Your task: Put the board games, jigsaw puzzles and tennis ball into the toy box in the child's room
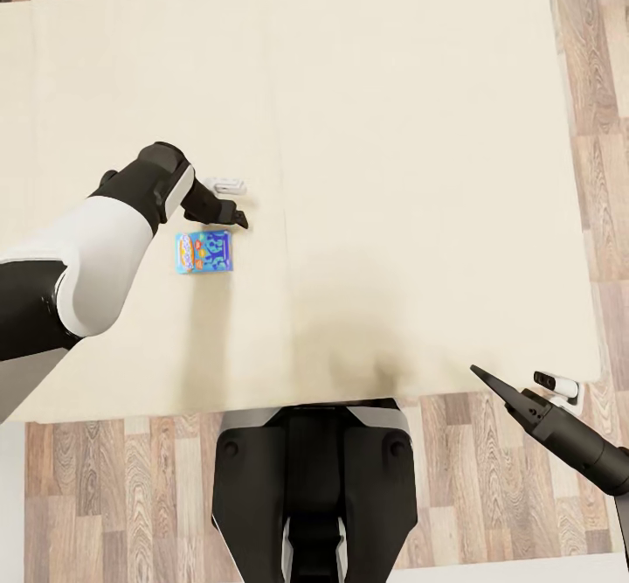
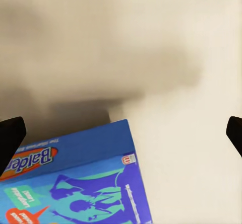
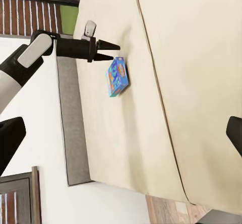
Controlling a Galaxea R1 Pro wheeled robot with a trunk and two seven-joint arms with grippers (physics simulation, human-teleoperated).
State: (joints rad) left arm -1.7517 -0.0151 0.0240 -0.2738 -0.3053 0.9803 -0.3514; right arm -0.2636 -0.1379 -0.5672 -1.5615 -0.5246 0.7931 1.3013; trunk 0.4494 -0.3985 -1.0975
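Board game point(image 1: 203, 252), left-centre of frame: blue lid w/ cyan figures, orange-red logo. Bed point(image 1: 419, 172): plain beige. Floor point(image 1: 131, 496), bottom: grey-brown wood planks.

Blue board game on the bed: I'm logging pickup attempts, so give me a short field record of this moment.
surface: bed, beige cover
item: blue board game, lying flat, lid up
left gripper: left gripper just beyond the game's far edge, fingers apart, not touching it
right gripper: right gripper at the bed's near right corner, open, holding nothing
floor: wood planks
task status: game not yet grasped
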